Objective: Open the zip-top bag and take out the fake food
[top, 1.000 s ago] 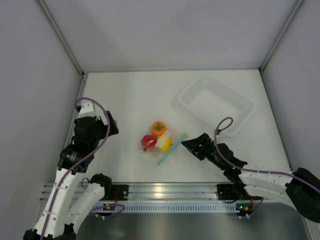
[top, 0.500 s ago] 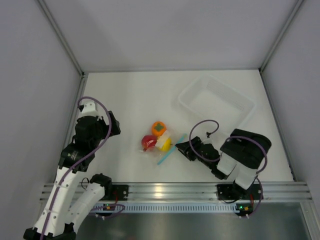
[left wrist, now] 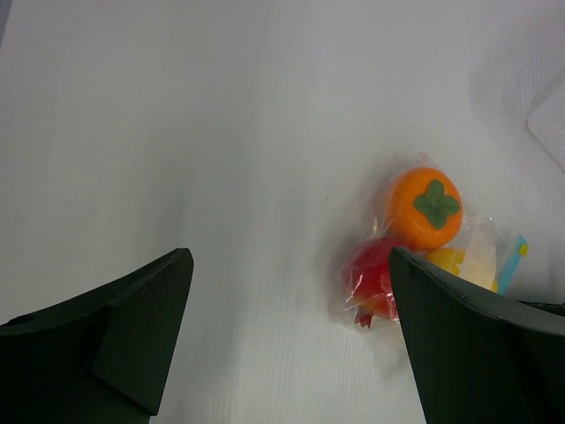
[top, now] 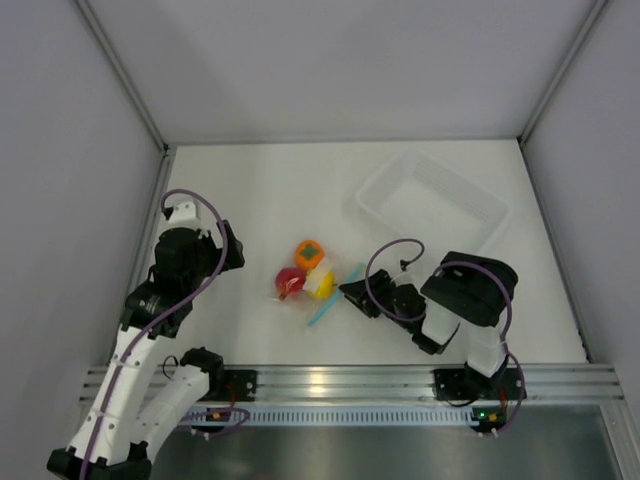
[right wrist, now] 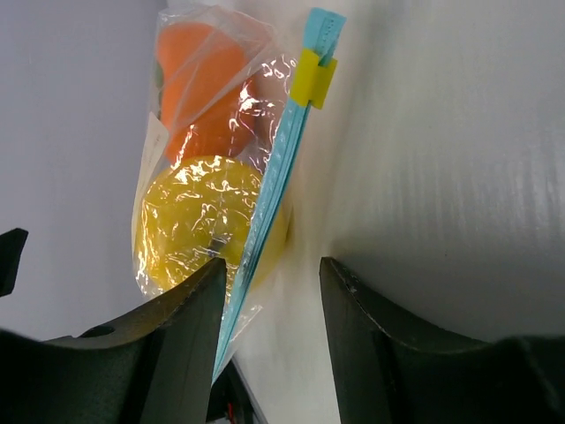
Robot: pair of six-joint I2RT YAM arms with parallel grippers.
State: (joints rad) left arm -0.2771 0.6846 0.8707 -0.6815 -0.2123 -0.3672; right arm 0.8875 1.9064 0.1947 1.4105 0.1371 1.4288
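The zip-top bag [top: 309, 277] lies on the white table with all three toy fruits inside it: the orange one with a green top [top: 309, 253], the red one [top: 290, 283] and the yellow one [top: 322, 285]. Its light blue zip strip [right wrist: 278, 168] carries a yellow slider [right wrist: 313, 78] near the far end. My right gripper [right wrist: 271, 269] is open and low at the bag's right edge [top: 350, 292]. The strip's near end runs between its jaws, against the left finger. My left gripper [left wrist: 290, 265] is open and empty, left of the bag [left wrist: 415, 256].
A rigid clear rectangular tray [top: 432, 205] stands at the back right, beyond the right arm. Grey walls close in the table on the left, back and right. A metal rail runs along the near edge.
My right arm has folded back and its gripper has moved left onto the bag's zip edge. The bag has slid slightly left. My left gripper has drifted a little toward the bag.
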